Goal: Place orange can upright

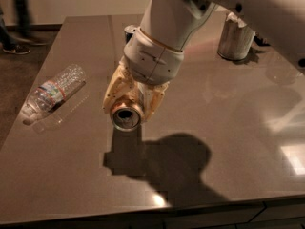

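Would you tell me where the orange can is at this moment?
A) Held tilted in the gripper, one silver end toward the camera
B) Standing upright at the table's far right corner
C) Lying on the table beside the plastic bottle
A: the gripper, over the middle of the table, is closed around the orange can, which is tilted with its silver end facing the camera.

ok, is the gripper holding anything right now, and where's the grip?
Yes: the gripper, over the table, holds the orange can by its body, fingers on either side. The silver end faces the camera, so the can is not upright.
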`<state>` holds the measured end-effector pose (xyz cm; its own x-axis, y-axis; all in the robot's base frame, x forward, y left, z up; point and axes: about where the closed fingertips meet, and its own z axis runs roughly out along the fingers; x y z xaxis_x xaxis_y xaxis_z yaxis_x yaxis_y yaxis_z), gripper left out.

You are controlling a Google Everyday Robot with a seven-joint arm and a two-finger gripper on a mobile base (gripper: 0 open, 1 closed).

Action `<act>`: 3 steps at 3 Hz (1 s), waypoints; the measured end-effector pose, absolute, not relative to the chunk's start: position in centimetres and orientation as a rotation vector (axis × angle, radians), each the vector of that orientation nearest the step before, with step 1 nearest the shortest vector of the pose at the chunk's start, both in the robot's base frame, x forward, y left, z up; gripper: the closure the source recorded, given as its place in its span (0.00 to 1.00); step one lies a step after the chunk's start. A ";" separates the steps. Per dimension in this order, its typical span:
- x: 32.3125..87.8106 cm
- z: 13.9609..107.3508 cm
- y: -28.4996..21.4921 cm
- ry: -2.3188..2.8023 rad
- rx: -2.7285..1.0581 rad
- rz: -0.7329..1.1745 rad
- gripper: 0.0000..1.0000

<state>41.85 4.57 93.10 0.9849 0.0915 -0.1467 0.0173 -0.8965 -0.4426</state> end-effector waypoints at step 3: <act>44.3 94.5 3.9 0.282 -2.613 0.273 1.00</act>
<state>44.31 3.91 94.46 0.9585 -0.1488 -0.2432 -0.2479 -0.8563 -0.4531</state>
